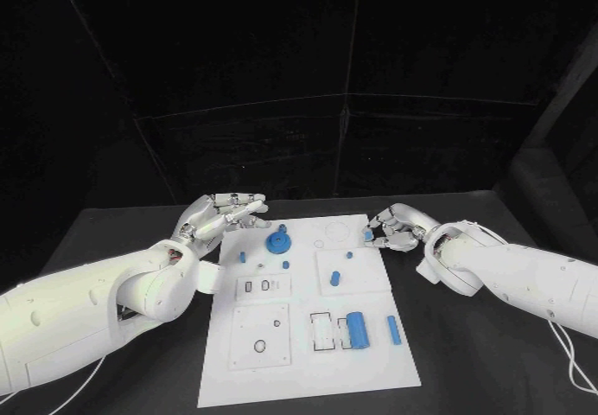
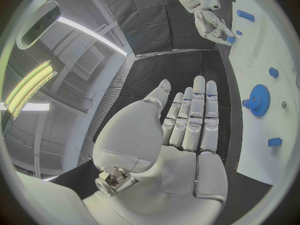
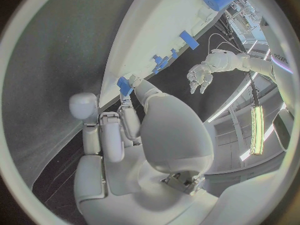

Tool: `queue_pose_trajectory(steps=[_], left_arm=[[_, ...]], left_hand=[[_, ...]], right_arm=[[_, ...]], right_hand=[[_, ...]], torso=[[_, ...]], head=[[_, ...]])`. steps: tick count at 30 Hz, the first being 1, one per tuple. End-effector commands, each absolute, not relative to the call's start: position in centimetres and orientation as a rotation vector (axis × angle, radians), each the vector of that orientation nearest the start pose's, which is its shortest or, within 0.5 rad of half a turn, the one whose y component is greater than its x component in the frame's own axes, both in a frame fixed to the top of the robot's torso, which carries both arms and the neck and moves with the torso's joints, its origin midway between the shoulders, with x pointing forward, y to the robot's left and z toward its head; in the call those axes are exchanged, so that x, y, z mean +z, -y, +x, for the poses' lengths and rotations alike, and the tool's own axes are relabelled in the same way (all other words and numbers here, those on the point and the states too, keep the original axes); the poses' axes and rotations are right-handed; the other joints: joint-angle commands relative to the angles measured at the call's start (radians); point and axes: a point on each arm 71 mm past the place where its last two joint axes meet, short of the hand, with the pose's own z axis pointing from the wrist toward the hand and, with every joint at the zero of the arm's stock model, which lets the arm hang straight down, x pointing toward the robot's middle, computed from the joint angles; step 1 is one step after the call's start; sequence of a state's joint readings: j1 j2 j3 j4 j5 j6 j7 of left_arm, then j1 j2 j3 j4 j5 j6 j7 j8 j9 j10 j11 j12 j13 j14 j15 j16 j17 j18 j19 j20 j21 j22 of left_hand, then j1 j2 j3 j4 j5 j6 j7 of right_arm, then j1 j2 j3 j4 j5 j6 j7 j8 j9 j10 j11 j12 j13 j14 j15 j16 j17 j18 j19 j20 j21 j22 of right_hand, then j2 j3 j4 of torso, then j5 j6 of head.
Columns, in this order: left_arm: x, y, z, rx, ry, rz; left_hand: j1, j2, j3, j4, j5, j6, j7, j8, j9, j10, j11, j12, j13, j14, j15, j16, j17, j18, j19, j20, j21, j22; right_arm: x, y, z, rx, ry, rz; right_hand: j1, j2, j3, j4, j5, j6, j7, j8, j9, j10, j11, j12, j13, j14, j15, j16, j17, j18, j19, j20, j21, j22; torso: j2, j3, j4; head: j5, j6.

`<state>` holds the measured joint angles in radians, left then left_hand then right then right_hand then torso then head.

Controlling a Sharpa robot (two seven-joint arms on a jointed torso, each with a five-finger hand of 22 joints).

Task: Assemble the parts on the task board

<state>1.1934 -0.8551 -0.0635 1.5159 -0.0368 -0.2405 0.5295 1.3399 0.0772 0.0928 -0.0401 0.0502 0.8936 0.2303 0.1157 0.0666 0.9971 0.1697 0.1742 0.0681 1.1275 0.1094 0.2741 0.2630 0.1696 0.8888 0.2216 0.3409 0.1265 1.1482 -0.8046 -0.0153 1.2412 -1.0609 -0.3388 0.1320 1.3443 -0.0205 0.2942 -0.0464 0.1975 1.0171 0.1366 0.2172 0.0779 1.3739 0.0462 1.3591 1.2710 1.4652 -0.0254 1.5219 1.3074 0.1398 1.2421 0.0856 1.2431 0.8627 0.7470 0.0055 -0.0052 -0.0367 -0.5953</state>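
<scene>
Parts: your right hand [image 1: 394, 230] pinches one small blue piece [image 3: 124, 85] at the white board's [image 1: 374, 363] far edge; your left hand [image 1: 222, 214] hovers empty, fingers straight.

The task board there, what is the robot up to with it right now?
The robot is assembling small blue parts on the white task board. Its right robot hand pinches a small blue part at the board's far right edge. The left robot hand hovers open beside the board's far left corner, holding nothing. A blue gear, a blue cylinder and other blue pieces lie on the board.
</scene>
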Motion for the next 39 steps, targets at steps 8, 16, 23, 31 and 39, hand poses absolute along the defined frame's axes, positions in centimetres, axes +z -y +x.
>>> queue_pose_trajectory(steps=[8, 16, 23, 31, 39], left_arm=[[-17.9, -21.4, 48.5, -1.664, -1.351, -0.99], [-17.9, -21.5, 48.6, -1.658, -1.348, -0.991], [-18.0, -21.6, 48.8, -1.651, -1.345, -0.991], [-17.9, -21.7, 49.1, -1.644, -1.337, -0.988], [-17.8, -22.1, 49.4, -1.627, -1.316, -0.992]], left_hand=[[-0.01, 0.001, 0.002, -0.003, 0.002, 0.007, 0.004, -0.006, -0.001, 0.006, 0.001, -0.006, -0.001, 0.007, 0.001, -0.003, 0.001, 0.014, 0.007, 0.003, -0.005, -0.001], [-0.007, 0.001, 0.004, -0.007, 0.002, 0.007, 0.004, -0.007, -0.001, 0.006, 0.001, -0.007, -0.001, 0.007, 0.0, -0.004, 0.003, 0.014, 0.007, 0.003, -0.005, -0.002], [-0.007, 0.001, 0.004, -0.007, 0.002, 0.007, 0.004, -0.007, -0.001, 0.006, 0.001, -0.007, -0.001, 0.007, 0.0, -0.004, 0.003, 0.014, 0.007, 0.003, -0.005, -0.002], [-0.006, 0.001, 0.005, -0.008, 0.002, 0.008, 0.003, -0.007, -0.001, 0.007, 0.001, -0.007, -0.001, 0.007, 0.0, -0.005, 0.003, 0.014, 0.007, 0.002, -0.006, -0.002], [-0.007, 0.001, 0.005, -0.008, 0.002, 0.008, 0.003, -0.007, -0.001, 0.007, 0.001, -0.007, -0.001, 0.007, 0.0, -0.005, 0.003, 0.014, 0.007, 0.002, -0.006, -0.002]], right_arm=[[-20.9, 26.7, 52.4, 0.751, -1.614, 0.24], [-18.0, 20.4, 49.9, 0.853, -1.598, 0.21], [-17.6, 14.9, 49.0, 0.944, -1.633, 0.123], [-17.7, 9.6, 48.1, 1.004, -1.671, -0.003], [-19.6, 7.2, 47.4, 0.96, -1.734, -0.07]], right_hand=[[0.003, 0.018, 0.006, 0.001, -0.005, 0.021, -0.014, 0.004, 0.01, 0.002, -0.007, 0.007, 0.001, 0.084, -0.005, 0.006, 0.161, -0.011, 0.0, -0.006, 0.005, 0.001], [-0.001, 0.023, 0.018, -0.004, -0.011, 0.014, -0.013, -0.003, 0.008, 0.004, -0.007, 0.007, 0.002, 0.085, -0.007, 0.008, 0.166, -0.012, 0.003, -0.009, 0.007, 0.005], [-0.009, 0.018, 0.02, -0.008, -0.029, 0.012, -0.012, -0.008, 0.007, 0.002, -0.006, 0.003, -0.001, 0.085, -0.006, 0.008, 0.165, -0.012, 0.002, -0.009, 0.006, 0.002], [-0.016, 0.018, 0.024, -0.009, -0.051, 0.011, -0.01, -0.012, 0.007, 0.0, -0.005, 0.0, -0.004, 0.084, -0.005, 0.007, 0.164, -0.012, 0.002, -0.009, 0.005, 0.001], [-0.016, 0.019, 0.025, -0.01, -0.054, 0.011, -0.01, -0.012, 0.007, -0.003, -0.005, -0.004, -0.01, 0.084, -0.005, 0.006, 0.162, -0.012, 0.001, -0.009, 0.004, 0.0]], torso=[[-0.001, -0.0003, -0.0006], [-0.021, -0.0064, -0.0026], [-0.032, -0.0083, -0.0004], [-0.038, -0.0122, 0.0058], [-0.04, -0.0152, 0.0096]], head=[[-0.003, 0.0], [0.012, -0.009], [0.034, -0.027], [0.048, -0.043], [0.061, -0.053]])
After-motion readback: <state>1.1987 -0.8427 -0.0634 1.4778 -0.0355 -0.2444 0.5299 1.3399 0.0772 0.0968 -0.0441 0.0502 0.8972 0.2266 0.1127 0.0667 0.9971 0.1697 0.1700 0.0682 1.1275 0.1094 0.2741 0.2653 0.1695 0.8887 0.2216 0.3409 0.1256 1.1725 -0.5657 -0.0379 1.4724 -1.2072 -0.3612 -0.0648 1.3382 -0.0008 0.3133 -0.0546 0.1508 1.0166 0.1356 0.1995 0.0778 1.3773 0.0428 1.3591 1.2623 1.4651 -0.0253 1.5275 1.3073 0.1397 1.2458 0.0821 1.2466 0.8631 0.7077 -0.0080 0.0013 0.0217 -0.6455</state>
